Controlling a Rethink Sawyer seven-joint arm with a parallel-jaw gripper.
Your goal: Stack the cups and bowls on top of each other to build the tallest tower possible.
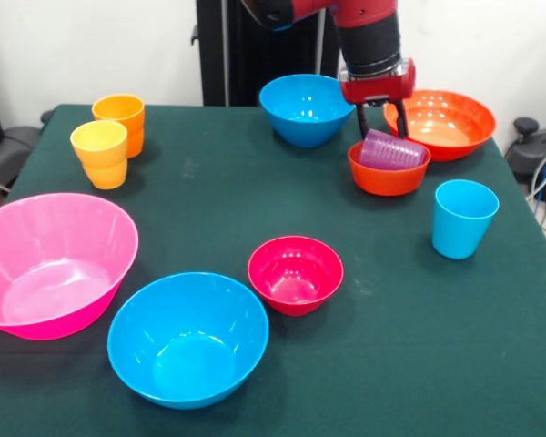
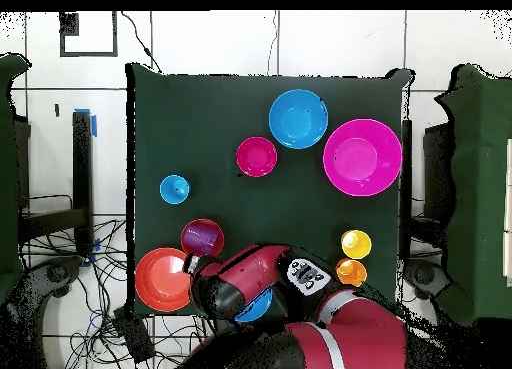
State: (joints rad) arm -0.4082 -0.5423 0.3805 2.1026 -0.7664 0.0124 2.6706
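Landmark: small orange-red glossy plastic bowl (image 1: 389, 173), standing on the dark green desk (image 1: 346, 364) near its far edge in the front view.
Tower: translucent purple plastic cup (image 1: 392, 150) lies tilted on its side inside that small orange-red bowl, mouth towards the picture's left. Two pieces only.
End effector: red-and-black end effector (image 1: 381, 120) hangs just behind the purple cup, dark fingers (image 1: 360, 121) reaching down behind the cup's rim; fingers spread either side of the cup's upper edge; whether they touch it cannot be told.
Wide bowl: wide orange-red glossy bowl (image 1: 441, 121) just behind the landmark, towards the picture's right, rims near or touching.
Far blue bowl: glossy blue bowl (image 1: 306, 109) just beside the landmark on the picture's left, upright.
Blue cup: light blue plastic tumbler (image 1: 463, 218) near the landmark, in front of it and to the picture's right, upright, standing alone.
Magenta bowl: small magenta glossy bowl (image 1: 295, 274) well in front of the landmark, towards desk centre, upright, empty.
Near blue bowl: second blue bowl (image 1: 187, 338) touching or just beside the magenta one, farther from the landmark.
Pink bowl: largest pink bowl (image 1: 50, 264) well apart from the landmark, at the picture's left edge.
Orange pair: orange tumbler (image 1: 119, 121) and yellow-orange tumbler (image 1: 100, 154) close together, across the desk from the landmark.
Overhead: arm (image 2: 260, 285) covers the far blue bowl in part; purple cup (image 2: 202, 237) shows clear beside it.
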